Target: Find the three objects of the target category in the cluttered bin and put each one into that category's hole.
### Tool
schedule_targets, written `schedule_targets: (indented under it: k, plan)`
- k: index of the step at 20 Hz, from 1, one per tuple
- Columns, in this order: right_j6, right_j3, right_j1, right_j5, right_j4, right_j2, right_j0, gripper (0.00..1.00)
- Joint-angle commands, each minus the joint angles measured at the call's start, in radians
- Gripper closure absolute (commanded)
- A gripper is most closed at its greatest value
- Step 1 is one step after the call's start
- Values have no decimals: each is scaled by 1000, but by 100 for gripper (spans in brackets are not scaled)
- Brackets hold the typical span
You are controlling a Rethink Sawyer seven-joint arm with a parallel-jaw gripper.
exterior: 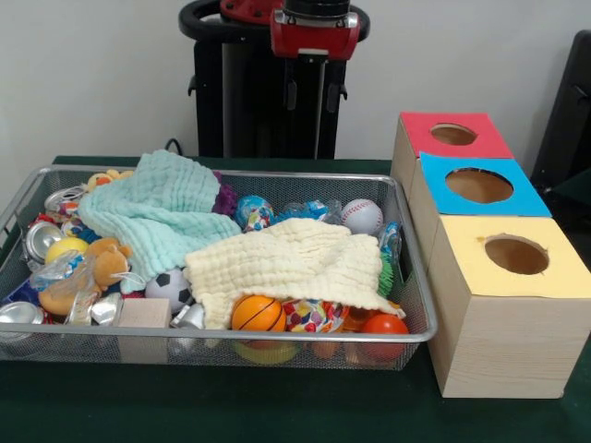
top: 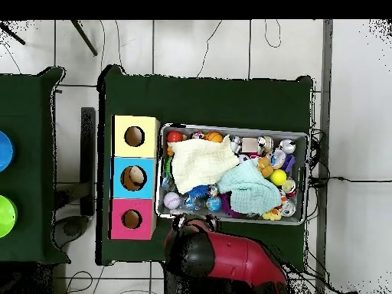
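Observation:
The silver wire-mesh bin [exterior: 277,340] lies at the table's middle, full of clutter; it also shows in the overhead view [top: 230,127]. A tan-orange teddy bear [exterior: 106,260] lies at its left end, partly under plastic wrap, and shows from above [top: 266,165]. A yellow duck [exterior: 103,178] peeks out at the far left corner behind the mint cloth. An orange ball with black lines shows. The red-topped box's hole [exterior: 453,135] is farthest back in the box row [top: 131,220]. My arm's red and black end [exterior: 314,32] hangs drawn back behind the bin; the gripper shows below it, open.
A mint cloth [exterior: 162,212] and a cream cloth [exterior: 291,263] cover much of the bin. Around them lie an orange basketball [exterior: 258,314], a baseball [exterior: 362,216], a small football [exterior: 169,288], cans and a wooden block [exterior: 145,314]. Blue-topped [exterior: 480,185] and yellow-topped [exterior: 516,255] boxes stand nearer.

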State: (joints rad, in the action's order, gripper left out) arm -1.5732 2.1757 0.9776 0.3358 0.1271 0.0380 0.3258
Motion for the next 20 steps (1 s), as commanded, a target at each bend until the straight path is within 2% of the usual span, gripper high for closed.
schedule_targets:
  k: [1, 6, 9, 15, 20]
  plan:
    - [-13, -84, -66, -41, 68, 103, 44, 0]
    - [-41, -89, -70, -50, 56, 124, 52, 0]
    - [-52, -131, -71, -7, 42, 116, 32, 0]
    - [-48, -175, -70, 43, 20, 130, 43, 0]
    - [-44, -181, -90, 20, 25, 149, 64, 0]
